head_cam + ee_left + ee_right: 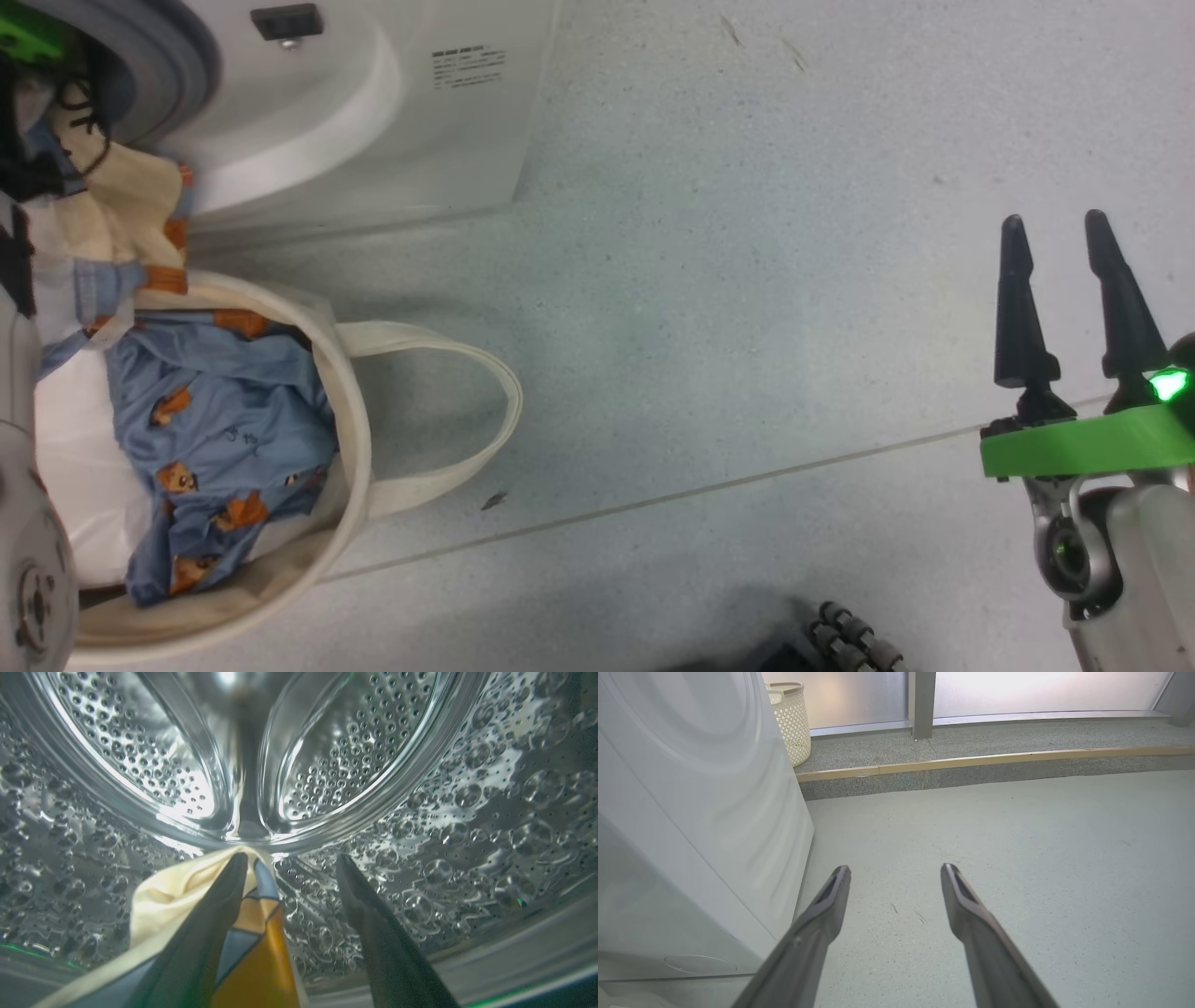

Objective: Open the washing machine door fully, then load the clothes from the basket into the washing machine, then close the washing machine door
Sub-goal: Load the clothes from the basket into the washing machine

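Observation:
My left gripper (290,858) is deep inside the steel drum (140,765) of the washing machine (373,112). Its fingers stand apart, open, and a cream, blue and orange piece of the clothes (187,891) lies draped along the left finger. From the machine's opening that cloth (131,215) trails down to the basket (350,439). More blue printed clothes (224,420) lie in the basket. My right gripper (1055,222) hangs open over bare floor at the right, holding nothing (895,869). The washing machine door is out of view.
A plain white pad (75,467) lies in the basket beside the clothes. The basket's loop handle (485,392) rests on the floor. Beyond the machine's side a cream lattice bin (791,718) stands on a raised step (971,760). Grey floor spreads to the right.

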Robot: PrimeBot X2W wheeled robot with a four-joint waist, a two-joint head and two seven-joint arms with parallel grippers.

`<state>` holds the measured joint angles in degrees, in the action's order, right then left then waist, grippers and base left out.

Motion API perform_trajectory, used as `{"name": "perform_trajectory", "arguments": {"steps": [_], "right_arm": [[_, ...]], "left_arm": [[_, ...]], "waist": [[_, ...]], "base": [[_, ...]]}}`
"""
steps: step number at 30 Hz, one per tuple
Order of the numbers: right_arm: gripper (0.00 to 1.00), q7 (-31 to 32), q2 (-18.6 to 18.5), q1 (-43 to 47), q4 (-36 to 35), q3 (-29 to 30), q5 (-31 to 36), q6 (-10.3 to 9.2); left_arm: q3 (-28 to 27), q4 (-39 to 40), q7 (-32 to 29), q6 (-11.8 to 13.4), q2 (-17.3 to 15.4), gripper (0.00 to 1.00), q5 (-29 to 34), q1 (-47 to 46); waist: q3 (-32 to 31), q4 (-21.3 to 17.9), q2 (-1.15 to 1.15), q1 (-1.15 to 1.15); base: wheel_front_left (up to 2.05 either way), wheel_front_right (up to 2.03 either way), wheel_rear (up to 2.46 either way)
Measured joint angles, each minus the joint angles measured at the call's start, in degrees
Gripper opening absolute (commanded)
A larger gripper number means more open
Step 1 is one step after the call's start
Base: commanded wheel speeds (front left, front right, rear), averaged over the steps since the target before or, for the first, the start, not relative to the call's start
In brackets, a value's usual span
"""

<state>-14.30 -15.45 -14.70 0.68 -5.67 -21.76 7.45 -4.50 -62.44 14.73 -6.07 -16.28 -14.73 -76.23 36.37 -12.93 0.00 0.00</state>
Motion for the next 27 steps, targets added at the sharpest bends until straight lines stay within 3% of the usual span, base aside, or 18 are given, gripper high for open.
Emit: {"name": "perform_trajectory", "arguments": {"steps": [9, 27], "right_arm": [[1.0, 0.0, 0.7, -0.9, 2.7, -2.8, -0.5, 0.0], [1.0, 0.0, 1.9, -3.0, 9.4, -7.7, -3.1, 0.0]], "left_arm": [[1.9, -11.2, -1.1, -0.5, 2.7, 1.0, 0.6, 3.1], [1.5, -11.5, -0.5, -1.1, 5.3, 1.0, -4.6, 17.7]], "waist": [[-3.2, 1.5, 0.0, 0.0], [-14.1, 5.4, 0.0, -0.01]], "base": [[0.0, 0.0, 0.0], [0.0, 0.0, 0.0]]}}
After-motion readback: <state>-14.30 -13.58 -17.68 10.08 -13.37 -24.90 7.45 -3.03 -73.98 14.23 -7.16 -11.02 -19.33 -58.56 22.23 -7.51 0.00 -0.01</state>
